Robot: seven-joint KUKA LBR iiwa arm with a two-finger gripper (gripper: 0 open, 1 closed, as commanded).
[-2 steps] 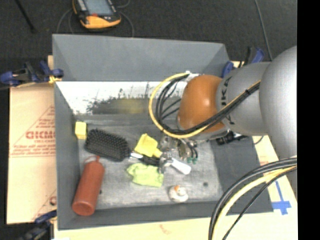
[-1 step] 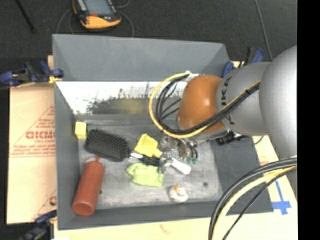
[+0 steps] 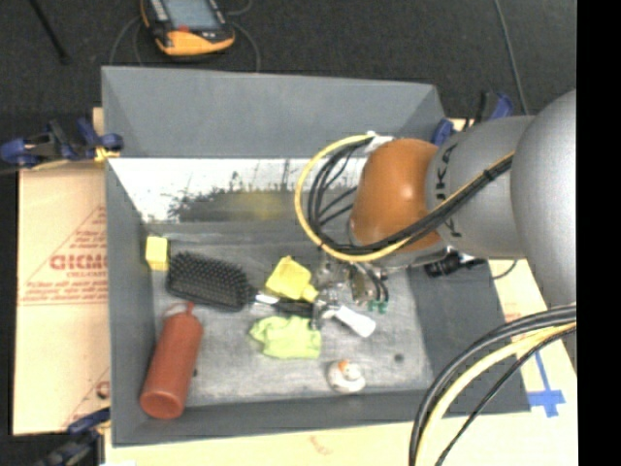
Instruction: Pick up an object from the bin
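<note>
Where the arm comes in over the bin's right edge, its orange wrist cover (image 3: 390, 200) and looped cables (image 3: 309, 194) hang above the middle of the grey metal bin (image 3: 254, 113). The gripper (image 3: 342, 295) sits low beneath them, close to the floor and just right of centre. Whether it stands wide or narrow I cannot tell, since the wrist and the clutter around it hide that, and no thing can be made out in its grasp.

Three things lie tight about the gripper. A yellow angular piece (image 3: 288, 278) lies just beside it towards the left edge. A white oblong piece (image 3: 355, 321) lies slanted just beside it towards the lower edge, perhaps touching it. A crumpled light-green cloth (image 3: 286, 339) lies a little further towards the lower-left corner.

A black hairbrush (image 3: 207, 281) lies left of centre, bristles up. Its handle seems to run towards the gripper, passing just under the yellow piece. A small yellow cube (image 3: 156, 252) sits against the left wall, just beside the brush head. A red bottle (image 3: 172, 363) lies on its side near the lower-left corner, its neck pointing towards the brush. A small round white-and-orange thing (image 3: 344, 376) rests near the lower edge, apart from the others.
</note>
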